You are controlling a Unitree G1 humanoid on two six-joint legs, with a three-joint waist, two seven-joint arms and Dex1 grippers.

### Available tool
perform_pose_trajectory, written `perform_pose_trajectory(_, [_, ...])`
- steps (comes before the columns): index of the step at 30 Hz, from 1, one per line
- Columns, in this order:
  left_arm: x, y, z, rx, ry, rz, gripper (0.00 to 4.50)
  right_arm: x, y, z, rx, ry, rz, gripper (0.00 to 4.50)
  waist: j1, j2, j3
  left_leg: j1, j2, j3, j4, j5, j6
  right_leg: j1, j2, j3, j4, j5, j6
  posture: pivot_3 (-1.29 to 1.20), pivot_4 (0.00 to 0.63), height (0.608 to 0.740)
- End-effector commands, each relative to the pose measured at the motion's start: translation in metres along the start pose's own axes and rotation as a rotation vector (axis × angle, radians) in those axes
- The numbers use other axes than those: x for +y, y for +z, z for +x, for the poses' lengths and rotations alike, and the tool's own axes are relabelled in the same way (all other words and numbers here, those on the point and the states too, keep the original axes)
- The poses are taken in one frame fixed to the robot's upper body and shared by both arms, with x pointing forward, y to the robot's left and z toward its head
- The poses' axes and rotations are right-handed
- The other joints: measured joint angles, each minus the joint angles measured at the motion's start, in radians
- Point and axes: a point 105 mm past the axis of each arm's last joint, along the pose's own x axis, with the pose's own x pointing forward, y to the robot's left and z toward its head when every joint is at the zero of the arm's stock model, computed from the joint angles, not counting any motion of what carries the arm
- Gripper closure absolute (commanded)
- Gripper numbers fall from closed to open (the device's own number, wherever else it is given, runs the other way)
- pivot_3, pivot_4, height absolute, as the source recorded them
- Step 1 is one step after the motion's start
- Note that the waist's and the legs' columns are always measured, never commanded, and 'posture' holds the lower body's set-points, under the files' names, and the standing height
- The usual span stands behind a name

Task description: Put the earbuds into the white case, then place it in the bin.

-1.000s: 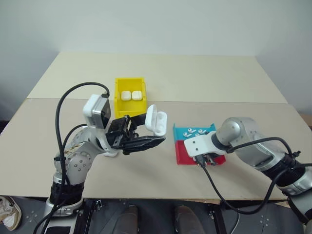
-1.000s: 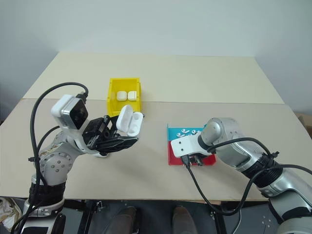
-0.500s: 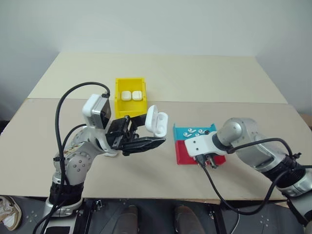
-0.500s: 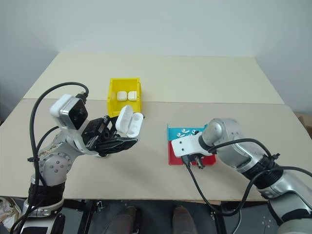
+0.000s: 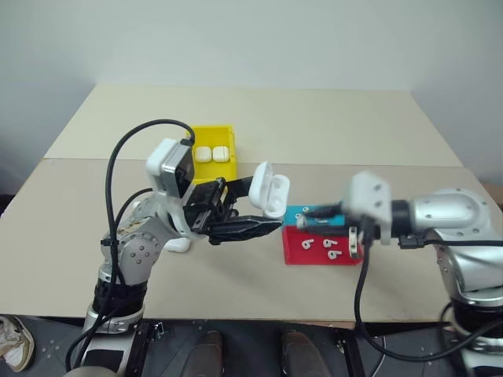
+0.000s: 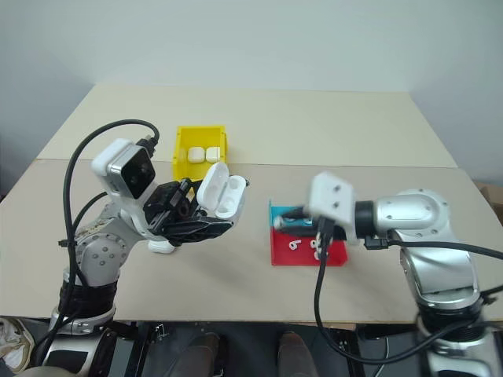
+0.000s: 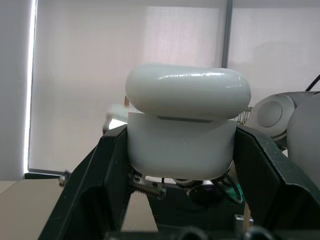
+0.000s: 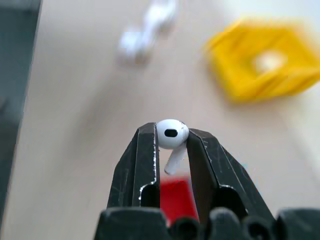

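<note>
Worktop point(image 5: 330, 126): beige, two boards, seam across.
On it: yellow bin point(image 5: 211, 149), teal-and-red tray point(image 5: 314, 247), spare white case point(image 5: 178, 245).

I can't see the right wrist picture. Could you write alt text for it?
Two black fingers pinch a tiny white earbud, stem pointing down between them. Behind, blurred, lie a tan table, a yellow bin and a red tray.
</note>
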Motion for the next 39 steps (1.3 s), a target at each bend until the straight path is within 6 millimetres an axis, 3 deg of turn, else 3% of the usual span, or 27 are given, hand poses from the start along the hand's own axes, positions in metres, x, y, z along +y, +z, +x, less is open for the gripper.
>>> perform_pose_trajectory(1, [0.000, 0.004, 0.007, -0.007, -0.001, 0.033, 1.67, -0.014, 0.034, -0.021, -0.218, -0.158, 0.039, 3.89, 0.001, 0.000, 0.000, 0.000, 0.000, 0.000, 0.000, 0.000, 0.000, 0.000, 0.000, 0.000, 0.000, 0.000, 0.000, 0.00, 0.150, 0.740])
perform_pose_trajectory(8, [0.002, 0.001, 0.007, -0.003, 0.068, 0.064, 1.67, -0.020, 0.058, -0.023, -0.409, -0.200, 0.140, 3.89, -0.003, 0.000, 0.000, -0.001, 0.000, 0.000, 0.000, 0.000, 0.000, 0.000, 0.000, 0.000, -0.001, 0.000, 0.000, 0.00, 0.150, 0.740])
perform_pose_trajectory(16, [-0.001, -0.002, 0.005, -0.018, 0.135, 0.092, 1.67, -0.001, 0.081, -0.004, -0.528, -0.039, 0.249, 3.89, -0.003, 0.001, 0.000, -0.001, 0.001, 0.000, 0.000, 0.000, 0.000, 0.000, 0.001, 0.000, -0.001, 0.000, 0.000, 0.00, 0.150, 0.740])
perform_pose_trajectory(24, [0.000, 0.000, 0.004, -0.014, 0.141, 0.109, 1.67, 0.015, 0.074, 0.008, -0.472, 0.065, 0.309, 3.89, -0.001, 0.001, 0.000, -0.001, 0.001, 0.001, 0.000, 0.000, 0.000, 0.000, 0.001, 0.000, -0.001, 0.000, 0.000, 0.00, 0.150, 0.740])
perform_pose_trajectory(39, [0.002, 0.000, 0.003, -0.007, 0.130, 0.098, 1.67, 0.025, 0.061, 0.015, -0.389, 0.125, 0.303, 3.89, -0.001, 0.001, 0.000, -0.001, 0.001, 0.001, 0.000, 0.000, 0.000, -0.001, 0.002, 0.000, -0.002, 0.000, 0.000, 0.00, 0.150, 0.740])
